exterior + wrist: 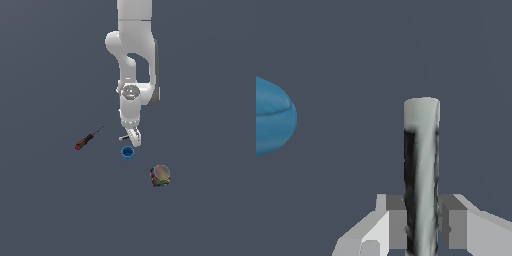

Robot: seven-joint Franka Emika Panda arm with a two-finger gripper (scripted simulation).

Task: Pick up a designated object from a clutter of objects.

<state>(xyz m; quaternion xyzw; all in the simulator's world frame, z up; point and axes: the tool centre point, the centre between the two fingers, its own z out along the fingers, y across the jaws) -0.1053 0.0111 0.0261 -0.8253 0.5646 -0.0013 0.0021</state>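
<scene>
The marker (pixel 421 175) sits between the claw (pixel 421 225) fingers, which press its sides, pinching it near one end so it cannot roll. It lies just beside the blue cup (pixel 127 153), apart from the screwdriver (pixel 88 138).

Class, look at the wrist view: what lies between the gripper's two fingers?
The grey-black marker stands between the fingers of the gripper, as the wrist view shows.
</scene>
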